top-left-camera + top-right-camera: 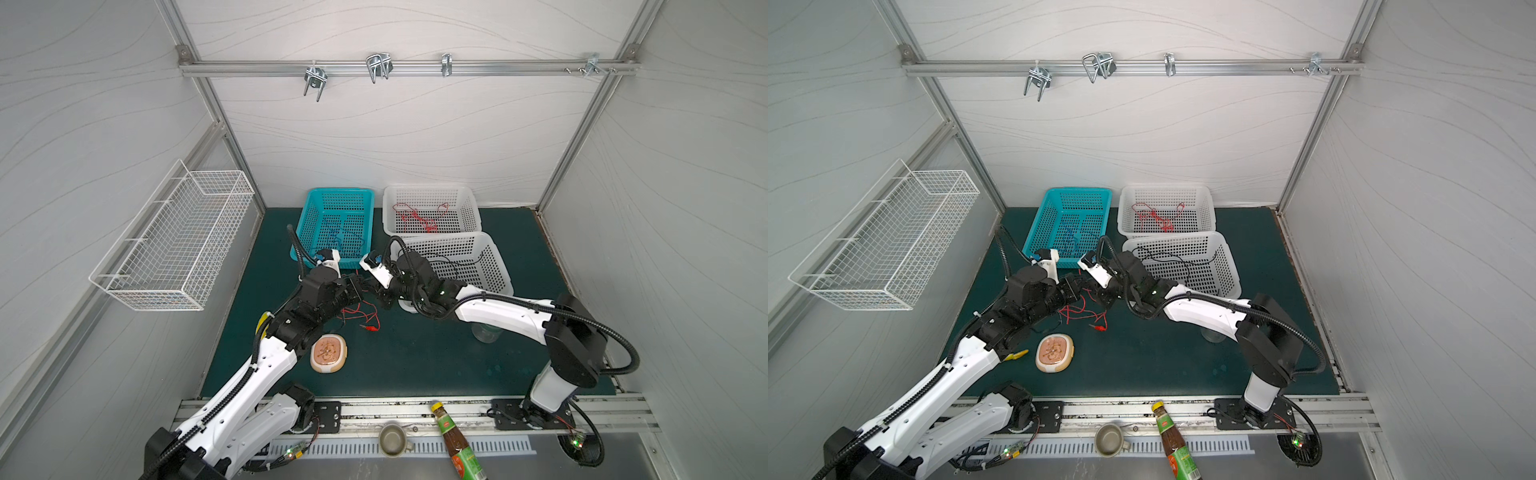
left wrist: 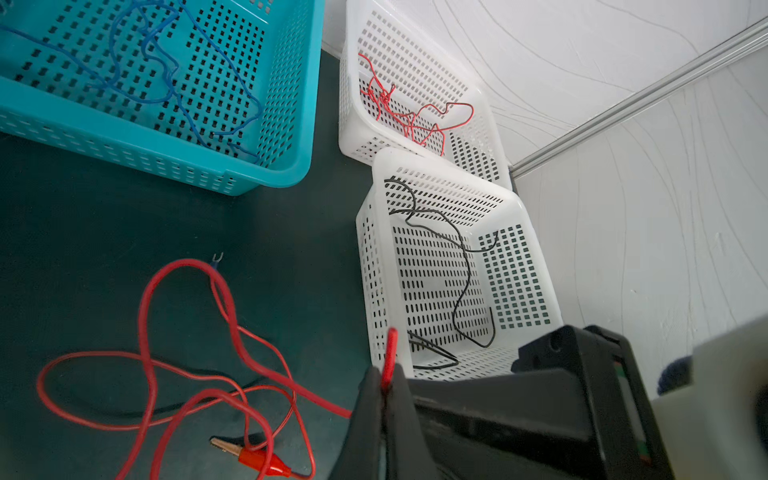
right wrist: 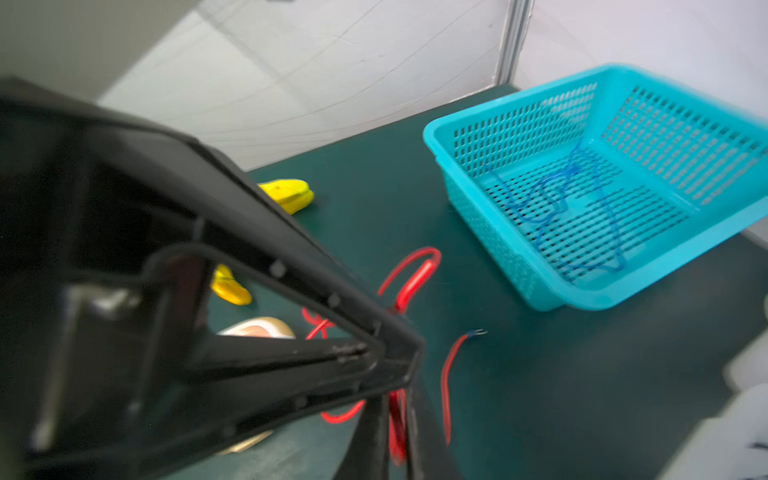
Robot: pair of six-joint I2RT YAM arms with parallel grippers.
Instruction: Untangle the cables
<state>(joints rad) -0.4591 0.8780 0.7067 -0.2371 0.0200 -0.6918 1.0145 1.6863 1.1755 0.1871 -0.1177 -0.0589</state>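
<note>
A loose red cable (image 2: 145, 332) with a red alligator clip (image 2: 257, 457) and a fork terminal (image 2: 217, 258) lies looped on the green mat, seen in both top views (image 1: 361, 318) (image 1: 1084, 311). A thin black cable (image 2: 166, 409) runs under it. My left gripper (image 2: 388, 376) is shut on a strand of the red cable. My right gripper (image 3: 397, 415) is shut on another red strand, close against the left one. A blue cable (image 2: 158, 70) lies in the teal basket (image 1: 340, 191), a red cable (image 1: 419, 218) in the far white basket (image 1: 428, 189), a black cable (image 2: 461, 266) in the near white basket (image 1: 503, 270).
An oval beige box (image 1: 328, 353) sits near the left arm, with a yellow object (image 1: 1015, 355) beside it. A clear glass (image 1: 484, 332) stands under the right arm. A cup (image 1: 392, 438) and a sauce bottle (image 1: 457, 444) rest at the front rail. A wire rack (image 1: 174, 241) hangs on the left wall.
</note>
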